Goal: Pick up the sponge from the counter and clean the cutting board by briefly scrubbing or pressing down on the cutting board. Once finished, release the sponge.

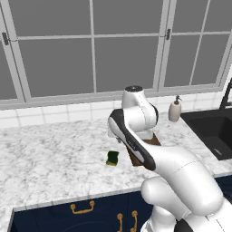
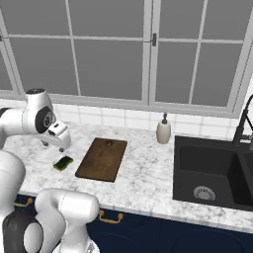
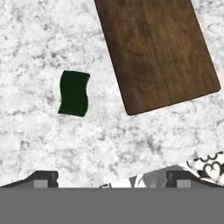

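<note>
The sponge (image 3: 74, 93) lies dark green side up on the speckled counter (image 3: 35, 43), just left of the dark brown cutting board (image 3: 157, 52). My gripper (image 3: 113, 177) hovers above the counter, open, with its fingertips (image 3: 46, 177) wide apart and nothing between them. From the right base view the hand (image 2: 59, 141) hangs a little above and behind the sponge (image 2: 63, 163), with the cutting board (image 2: 102, 158) to its right, hole end toward the window. In the left base view the arm hides most of the board (image 1: 155, 141); the sponge (image 1: 112, 158) shows its yellow layer.
A white soap dispenser (image 2: 163, 130) stands by the back wall, right of the board. The black sink (image 2: 212, 168) with a dark faucet (image 2: 242, 123) lies further right. Windows and a tiled backsplash close off the rear. The counter's front edge (image 1: 68, 199) runs above blue cabinets.
</note>
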Motion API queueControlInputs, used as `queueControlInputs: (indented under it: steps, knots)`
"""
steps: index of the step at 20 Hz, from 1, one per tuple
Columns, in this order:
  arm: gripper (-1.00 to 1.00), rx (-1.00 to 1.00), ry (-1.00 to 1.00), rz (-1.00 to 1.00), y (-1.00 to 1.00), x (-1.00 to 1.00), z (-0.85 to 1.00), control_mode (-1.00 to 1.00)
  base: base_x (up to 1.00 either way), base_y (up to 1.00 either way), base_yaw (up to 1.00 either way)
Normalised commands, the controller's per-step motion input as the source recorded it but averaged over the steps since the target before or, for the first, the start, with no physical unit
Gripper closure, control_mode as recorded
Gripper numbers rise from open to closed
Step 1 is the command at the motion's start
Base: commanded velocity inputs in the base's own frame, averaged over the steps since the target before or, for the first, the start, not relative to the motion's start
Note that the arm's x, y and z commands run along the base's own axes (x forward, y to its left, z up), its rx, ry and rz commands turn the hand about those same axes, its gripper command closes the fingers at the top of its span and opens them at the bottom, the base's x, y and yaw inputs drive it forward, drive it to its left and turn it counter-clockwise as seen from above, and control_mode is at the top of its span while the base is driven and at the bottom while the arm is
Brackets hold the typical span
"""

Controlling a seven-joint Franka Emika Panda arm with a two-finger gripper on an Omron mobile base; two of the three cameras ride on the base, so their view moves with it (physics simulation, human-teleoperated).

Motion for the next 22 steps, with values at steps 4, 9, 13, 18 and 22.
queueControlInputs:
  steps: [4,9,13,18,22]
  knots:
    - [-1.0,-0.03,0.02,-0.1,0.32,0.27,-0.49,-1.0,0.0,0.0,0.0]
    - [-1.0,-0.07,0.0,0.0,0.2,0.28,-0.45,-1.0,0.0,0.0,0.0]
    - [-1.0,0.0,0.0,0.0,0.16,0.27,-0.48,-1.0,0.0,0.0,0.0]
    - [-1.0,0.0,0.02,0.0,0.03,0.37,-0.16,-1.0,0.0,0.0,0.0]
    - [-1.0,0.0,0.06,0.0,0.01,0.38,-0.17,-1.0,0.0,0.0,0.0]
